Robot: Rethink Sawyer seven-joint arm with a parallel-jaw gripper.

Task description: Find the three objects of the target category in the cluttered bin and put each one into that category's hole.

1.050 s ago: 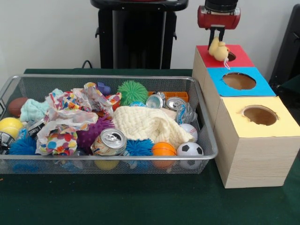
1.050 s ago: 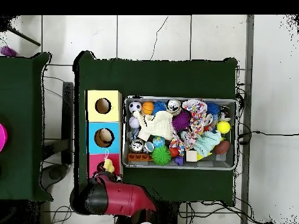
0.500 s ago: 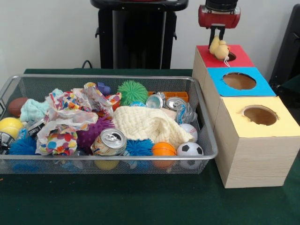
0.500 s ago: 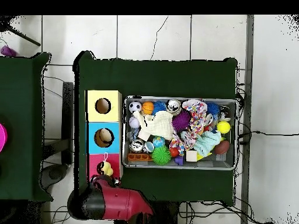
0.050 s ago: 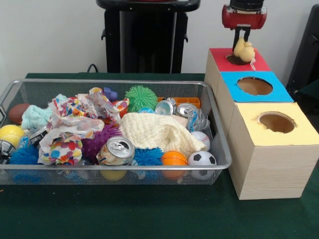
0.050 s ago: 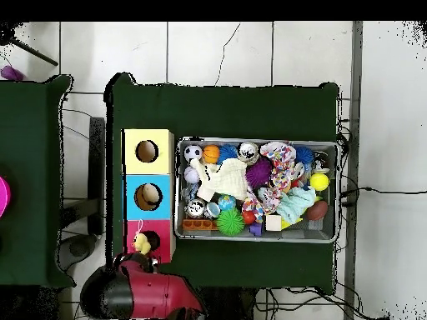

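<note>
A small yellow plush toy (image 5: 244,51) with a white string hangs from my gripper (image 5: 242,41), which is shut on its top. It sits low over the red-topped box (image 5: 218,54), just right of that box's hole (image 5: 233,59). From above, the plush toy (image 6: 142,243) lies over the left part of the red box (image 6: 163,237), with the red arm (image 6: 138,292) below it. The wire bin (image 5: 114,82) holds drink cans (image 5: 115,151), small balls (image 5: 202,159), spiky balls (image 5: 140,97), a cream cloth (image 5: 157,132) and crumpled dotted paper (image 5: 75,124).
A blue-topped box (image 5: 280,92) and a yellow-topped box (image 5: 305,133) stand in a row with the red one, right of the bin. Each has a round hole. A black stand (image 5: 144,35) rises behind the bin. A second green table (image 6: 29,179) lies at the overhead view's left.
In the front view my gripper has carried the plush toy to the right, from the red box's hole to beyond it. The bin's contents have not moved.
</note>
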